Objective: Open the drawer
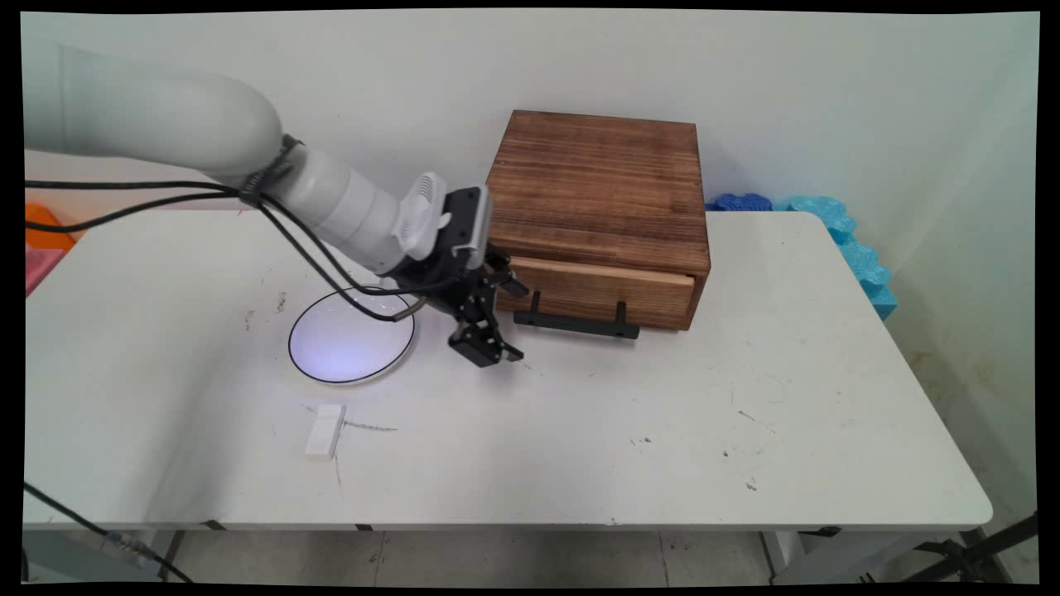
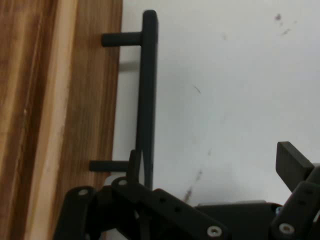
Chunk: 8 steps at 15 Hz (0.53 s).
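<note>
A brown wooden box [image 1: 600,178] stands at the back of the white table [image 1: 580,430], with a drawer [image 1: 600,285] in its front. The drawer carries a black bar handle [image 1: 575,324] [image 2: 148,95] on two posts. My gripper [image 1: 490,352] [image 2: 212,160] hangs low over the table just left of the handle's left end, open and holding nothing. In the hand view the handle runs up the picture beside my left finger [image 2: 134,162], while the right finger [image 2: 292,162] stands far off over bare table. The drawer front [image 2: 85,100] fills the left side there.
A white plate with a dark rim [image 1: 352,338] lies left of the gripper, under the arm's hanging cables. A small white block [image 1: 325,430] lies nearer the front edge. Blue foam pieces [image 1: 836,223] sit behind the table's back right corner; orange and pink things [image 1: 41,244] at the far left.
</note>
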Motion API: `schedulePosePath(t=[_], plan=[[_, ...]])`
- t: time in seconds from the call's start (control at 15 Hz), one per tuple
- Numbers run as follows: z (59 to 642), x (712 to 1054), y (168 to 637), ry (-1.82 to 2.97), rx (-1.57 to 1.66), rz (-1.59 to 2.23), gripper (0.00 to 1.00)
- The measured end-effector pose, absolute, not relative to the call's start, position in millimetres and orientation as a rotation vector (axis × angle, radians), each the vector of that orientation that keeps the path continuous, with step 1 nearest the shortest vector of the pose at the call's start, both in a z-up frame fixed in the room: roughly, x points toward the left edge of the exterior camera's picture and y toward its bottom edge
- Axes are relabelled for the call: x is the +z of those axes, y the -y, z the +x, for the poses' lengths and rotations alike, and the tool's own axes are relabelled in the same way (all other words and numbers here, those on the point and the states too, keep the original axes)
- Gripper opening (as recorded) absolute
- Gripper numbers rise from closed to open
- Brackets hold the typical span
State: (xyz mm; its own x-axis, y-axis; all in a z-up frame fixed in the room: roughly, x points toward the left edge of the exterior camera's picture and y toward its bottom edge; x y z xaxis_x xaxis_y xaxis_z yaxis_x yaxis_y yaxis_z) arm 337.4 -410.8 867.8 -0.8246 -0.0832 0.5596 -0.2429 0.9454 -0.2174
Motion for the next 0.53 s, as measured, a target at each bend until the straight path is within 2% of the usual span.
schedulePosePath(t=[0.53], plan=[[313.3, 847.8, 432.1, 2.535, 0.431, 0.247, 1.0]])
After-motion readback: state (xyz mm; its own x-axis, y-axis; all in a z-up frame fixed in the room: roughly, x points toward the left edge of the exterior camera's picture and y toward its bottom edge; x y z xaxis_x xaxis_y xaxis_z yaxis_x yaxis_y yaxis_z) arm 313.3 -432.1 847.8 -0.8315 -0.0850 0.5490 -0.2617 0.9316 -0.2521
